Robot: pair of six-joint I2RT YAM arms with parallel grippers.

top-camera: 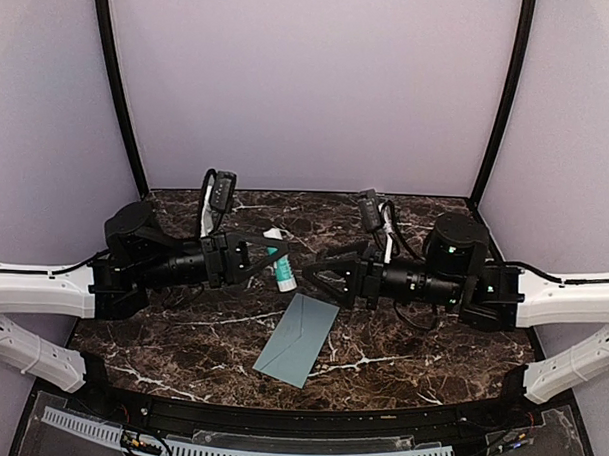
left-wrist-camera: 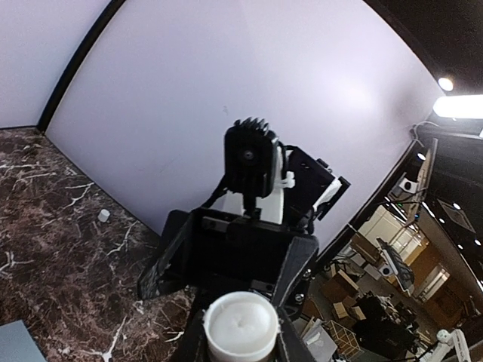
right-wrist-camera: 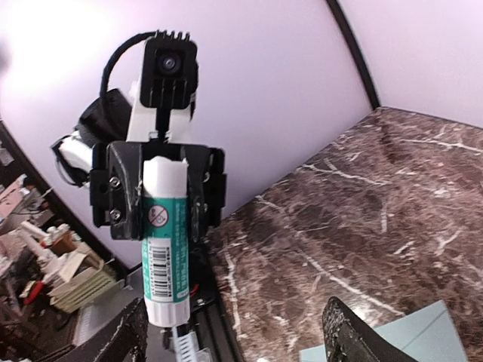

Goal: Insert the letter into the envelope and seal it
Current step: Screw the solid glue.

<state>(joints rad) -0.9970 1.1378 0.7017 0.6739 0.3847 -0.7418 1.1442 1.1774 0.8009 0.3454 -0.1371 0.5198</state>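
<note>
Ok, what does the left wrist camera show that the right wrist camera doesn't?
Only left wrist: a small white piece, maybe a cap, on the table, and the open right hand head-on. Only right wrist: the left hand clamped on the glue stick, label and barcode showing. Both: the stick, the table and an envelope corner.

The envelope (top-camera: 298, 340) is pale teal, the glue stick (right-wrist-camera: 164, 249) white with a seemingly teal-green label, the table (top-camera: 431, 332) dark brown marble with white veins.
</note>
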